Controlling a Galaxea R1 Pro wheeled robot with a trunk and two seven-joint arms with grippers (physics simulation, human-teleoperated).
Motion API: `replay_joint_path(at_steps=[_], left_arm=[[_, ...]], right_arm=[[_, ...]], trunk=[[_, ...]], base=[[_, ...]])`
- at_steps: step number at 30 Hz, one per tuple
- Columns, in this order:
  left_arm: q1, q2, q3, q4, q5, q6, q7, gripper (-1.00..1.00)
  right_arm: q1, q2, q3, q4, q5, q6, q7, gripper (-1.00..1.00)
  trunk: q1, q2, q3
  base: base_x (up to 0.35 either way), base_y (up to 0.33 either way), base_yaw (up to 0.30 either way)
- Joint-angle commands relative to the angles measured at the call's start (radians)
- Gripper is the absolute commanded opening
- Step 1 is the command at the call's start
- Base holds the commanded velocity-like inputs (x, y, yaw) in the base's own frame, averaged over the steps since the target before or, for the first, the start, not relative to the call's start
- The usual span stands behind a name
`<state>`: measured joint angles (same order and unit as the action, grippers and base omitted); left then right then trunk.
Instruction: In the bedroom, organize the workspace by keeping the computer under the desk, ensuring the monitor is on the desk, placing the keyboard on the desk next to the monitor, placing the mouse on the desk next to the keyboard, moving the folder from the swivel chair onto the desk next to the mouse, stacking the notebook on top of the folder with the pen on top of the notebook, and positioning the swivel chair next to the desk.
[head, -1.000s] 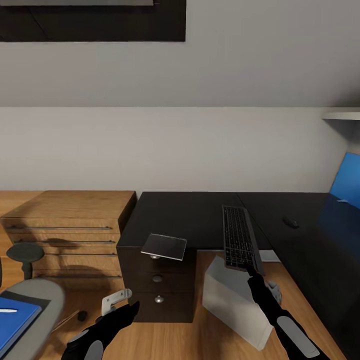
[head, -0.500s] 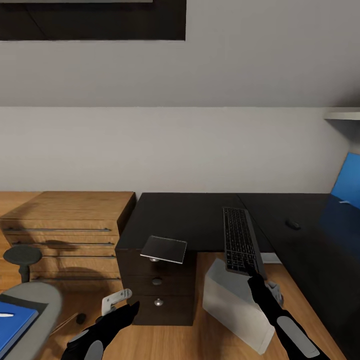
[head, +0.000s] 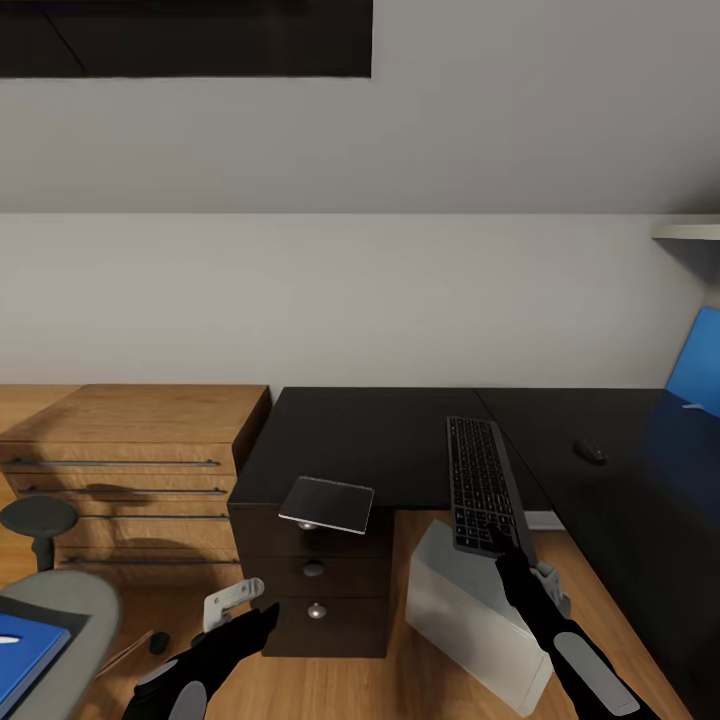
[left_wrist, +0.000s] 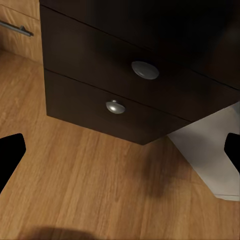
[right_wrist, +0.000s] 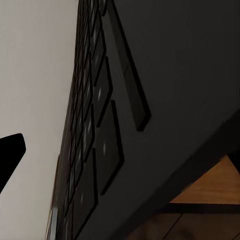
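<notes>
The black keyboard (head: 485, 482) lies lengthwise on the glossy black desk (head: 370, 440), its near end jutting past the front edge. My right gripper (head: 503, 548) sits at that near end, its fingers spread wide in the right wrist view around the keyboard (right_wrist: 95, 140). The grey notebook (head: 327, 503) overhangs the desk edge above the drawers. The small mouse (head: 590, 452) rests further right. The pale computer (head: 465, 610) stands on the floor below. At the lower left is the swivel chair (head: 60, 600) with the blue folder (head: 20, 650). My left gripper (head: 245, 605) hangs open and empty. The monitor is at the right edge and the pen lies on the folder.
The dark drawer unit (head: 315, 590) faces my left gripper, its round knobs (left_wrist: 115, 106) close in the left wrist view, with the computer (left_wrist: 210, 150) beside it. A low wooden cabinet (head: 130, 470) stands left of the desk. The monitor's blue screen is at the right.
The view has closed in slightly as the camera moved, so less of the chair and folder shows. Both arms moved along with the camera, and the keyboard keeps its place relative to the desk.
</notes>
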<state>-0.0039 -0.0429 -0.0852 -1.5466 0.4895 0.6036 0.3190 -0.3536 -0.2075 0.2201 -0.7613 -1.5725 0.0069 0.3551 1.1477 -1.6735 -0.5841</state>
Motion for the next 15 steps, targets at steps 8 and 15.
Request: replay_joint_path(at_steps=[8, 15], left_arm=[[0.0, 0.0, -0.001, -0.001, 0.011, 0.003, 0.009, 1.0], [-0.001, 0.0, -0.001, -0.001, 0.011, 0.003, 0.009, 1.0]], right_arm=[[-0.001, -0.001, 0.004, 0.0, -0.011, 0.001, 0.004, 1.0], [-0.001, -0.001, 0.004, 0.0, -0.011, 0.001, 0.004, 1.0]], trunk=[[0.0, 0.0, -0.001], [0.0, 0.0, -0.001]], base=[[0.004, 0.0, 0.0], [0.0, 0.0, 0.0]])
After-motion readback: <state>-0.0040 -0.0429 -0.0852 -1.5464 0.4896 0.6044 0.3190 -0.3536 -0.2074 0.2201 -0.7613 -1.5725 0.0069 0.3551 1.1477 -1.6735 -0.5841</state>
